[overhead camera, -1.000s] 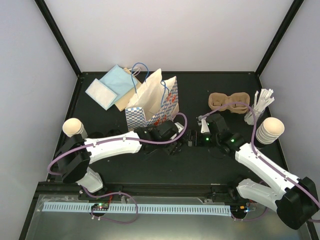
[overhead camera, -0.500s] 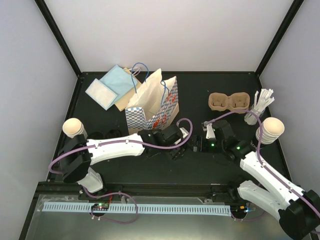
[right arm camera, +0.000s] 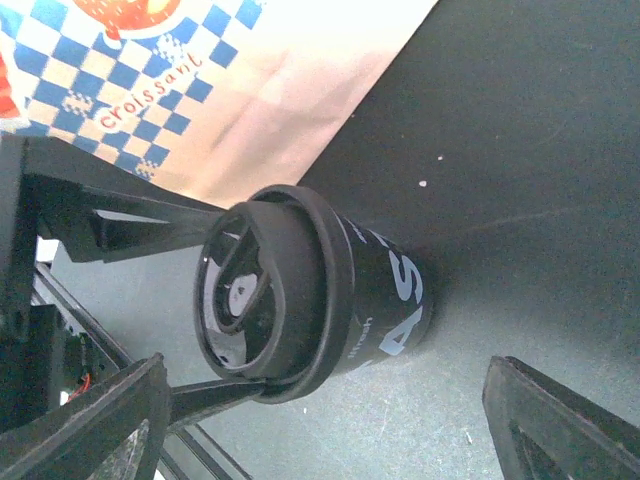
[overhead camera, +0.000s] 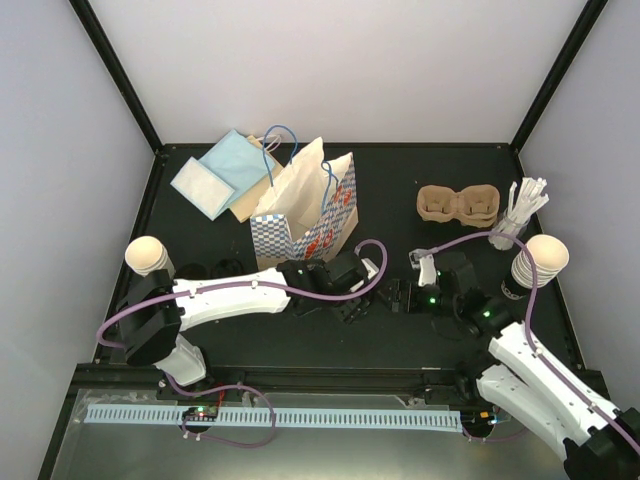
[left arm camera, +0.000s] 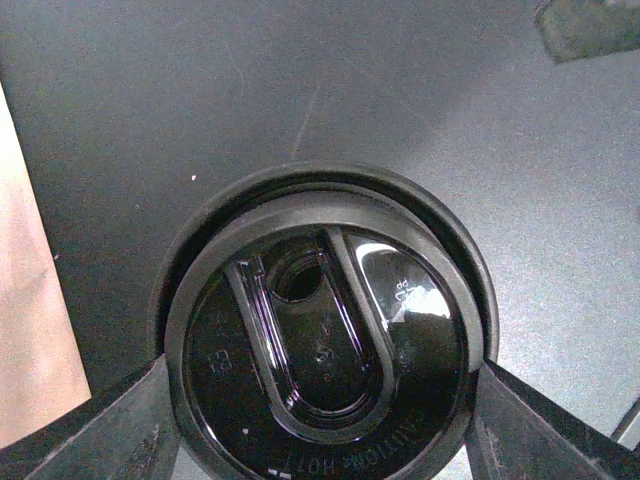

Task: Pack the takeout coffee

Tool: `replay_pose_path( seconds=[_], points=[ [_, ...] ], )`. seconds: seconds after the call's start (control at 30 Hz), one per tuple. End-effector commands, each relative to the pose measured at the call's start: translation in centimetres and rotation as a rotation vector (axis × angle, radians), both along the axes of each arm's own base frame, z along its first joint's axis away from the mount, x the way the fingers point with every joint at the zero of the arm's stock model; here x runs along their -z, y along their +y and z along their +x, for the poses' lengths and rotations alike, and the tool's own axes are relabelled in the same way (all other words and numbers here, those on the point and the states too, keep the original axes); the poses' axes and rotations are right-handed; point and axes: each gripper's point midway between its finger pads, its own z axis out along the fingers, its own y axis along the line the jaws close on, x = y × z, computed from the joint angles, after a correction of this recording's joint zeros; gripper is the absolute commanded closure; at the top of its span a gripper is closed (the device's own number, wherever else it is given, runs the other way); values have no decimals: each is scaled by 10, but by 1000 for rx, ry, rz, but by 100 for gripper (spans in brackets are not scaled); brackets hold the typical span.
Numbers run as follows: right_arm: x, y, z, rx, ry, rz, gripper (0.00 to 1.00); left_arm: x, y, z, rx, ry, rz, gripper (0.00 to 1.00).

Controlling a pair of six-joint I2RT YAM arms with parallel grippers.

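Note:
A black cup [right arm camera: 395,300] with white lettering stands on the table, capped by a round black lid [left arm camera: 320,340] with a sip hole. My left gripper [left arm camera: 320,405] is shut on the lid's rim, a finger [right arm camera: 130,210] pressing each side. My right gripper [right arm camera: 325,405] is open beside the cup, fingers wide apart and touching nothing. From above, the two grippers, left [overhead camera: 358,290] and right [overhead camera: 398,296], meet mid-table. The brown two-hole cup tray [overhead camera: 458,203] lies empty at the back right. A stack of tan paper cups [overhead camera: 541,260] stands at the right edge and another at the left.
The blue-checked paper bag [overhead camera: 305,205] stands just behind the left gripper, its side close to the cup [right arm camera: 200,90]. Light blue and white napkins [overhead camera: 215,175] lie at the back left. White stir sticks [overhead camera: 522,205] stand in a holder near the tray.
The right arm has drawn back slightly toward the near edge. The left gripper with the lid has shifted slightly nearer and to the right.

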Motion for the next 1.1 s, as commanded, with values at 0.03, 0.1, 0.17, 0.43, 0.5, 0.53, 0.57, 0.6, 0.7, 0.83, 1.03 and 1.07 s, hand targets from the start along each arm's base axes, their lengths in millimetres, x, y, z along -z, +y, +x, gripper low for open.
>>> replay_pose_path(
  seconds=[0.03, 0.1, 0.17, 0.43, 0.5, 0.53, 0.57, 0.6, 0.7, 0.83, 1.03, 1.07],
  points=[
    [12, 8, -3, -23, 27, 52, 19, 32, 23, -23, 27, 98, 153, 32],
    [16, 10, -4, -33, 38, 67, 26, 33, 23, -22, 24, 99, 154, 33],
    [18, 12, -5, -40, 42, 79, 32, 33, 22, -23, 26, 102, 153, 33],
    [24, 17, -1, -49, 66, 104, 50, 34, 23, -23, 25, 104, 163, 32],
    [24, 18, 1, -49, 64, 113, 51, 34, 22, -23, 26, 104, 164, 32],
    [26, 17, 2, -46, 69, 110, 53, 34, 23, -23, 24, 104, 165, 33],
    [27, 17, 3, -45, 73, 108, 54, 34, 23, -23, 23, 105, 166, 33],
    [28, 16, 3, -44, 78, 105, 54, 34, 23, -23, 23, 107, 166, 33],
    [34, 15, 4, -37, 90, 102, 55, 34, 23, -23, 22, 110, 169, 33],
    [43, 11, 4, -23, 111, 96, 55, 34, 22, -24, 24, 116, 173, 33],
    [41, 6, 5, -6, 104, 84, 55, 41, 20, -24, 24, 131, 187, 33],
    [38, 4, 6, -2, 93, 77, 55, 41, 20, -24, 22, 132, 189, 33]
  ],
)
